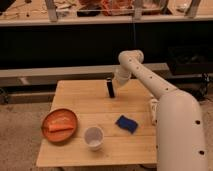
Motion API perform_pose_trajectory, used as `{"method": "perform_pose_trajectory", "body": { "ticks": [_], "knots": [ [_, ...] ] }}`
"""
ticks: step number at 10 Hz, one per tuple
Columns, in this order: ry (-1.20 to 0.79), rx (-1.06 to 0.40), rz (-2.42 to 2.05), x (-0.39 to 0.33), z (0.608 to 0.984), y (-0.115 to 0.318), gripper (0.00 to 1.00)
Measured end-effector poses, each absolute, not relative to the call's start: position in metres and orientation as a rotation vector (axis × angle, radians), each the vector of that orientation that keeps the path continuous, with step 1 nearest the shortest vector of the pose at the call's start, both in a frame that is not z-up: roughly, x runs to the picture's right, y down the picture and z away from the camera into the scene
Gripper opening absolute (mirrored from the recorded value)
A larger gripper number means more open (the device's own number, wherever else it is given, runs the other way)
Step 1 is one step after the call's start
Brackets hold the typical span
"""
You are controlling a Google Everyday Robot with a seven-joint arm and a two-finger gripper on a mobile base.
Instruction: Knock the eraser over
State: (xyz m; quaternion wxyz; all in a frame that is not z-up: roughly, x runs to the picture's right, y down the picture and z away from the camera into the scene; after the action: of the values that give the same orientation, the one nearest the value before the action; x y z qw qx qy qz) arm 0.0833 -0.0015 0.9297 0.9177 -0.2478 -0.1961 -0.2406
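Near the back edge of the light wooden table (80, 102) stands the small slim black eraser block (110, 91). It is upright on its short end, tall and thin, so it looks easy to tip. Right beside its top, on the side where the robot stands, is the gripper (115, 83) at the end of the long white arm (145, 75). The arm bends down from above, which puts the gripper up high on the eraser, where a small push would tip it best. I cannot tell if the gripper touches the eraser or is only just beside it. I also cannot tell if the gripper is spread apart or pressed together.

Room to fall looks good. The wood beside and in front of the eraser is bare. The round orange plate (59, 125), the white cup (93, 137) and the flat blue pad (126, 123) sit near the front, well apart from it. The back edge is close, so a push that way might send the eraser off the table.
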Motion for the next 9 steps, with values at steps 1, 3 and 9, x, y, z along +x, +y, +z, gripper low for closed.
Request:
{"method": "perform_pose_trajectory", "body": {
  "ticks": [1, 3, 9],
  "knots": [
    [-0.402, -0.508, -0.497, 0.0848, 0.9300, -0.0022, 0.01],
    [-0.401, -0.509, -0.501, 0.0849, 0.9302, -0.0027, 0.01],
    [-0.397, -0.512, -0.522, 0.0854, 0.9300, -0.0024, 0.01]
  ]
}}
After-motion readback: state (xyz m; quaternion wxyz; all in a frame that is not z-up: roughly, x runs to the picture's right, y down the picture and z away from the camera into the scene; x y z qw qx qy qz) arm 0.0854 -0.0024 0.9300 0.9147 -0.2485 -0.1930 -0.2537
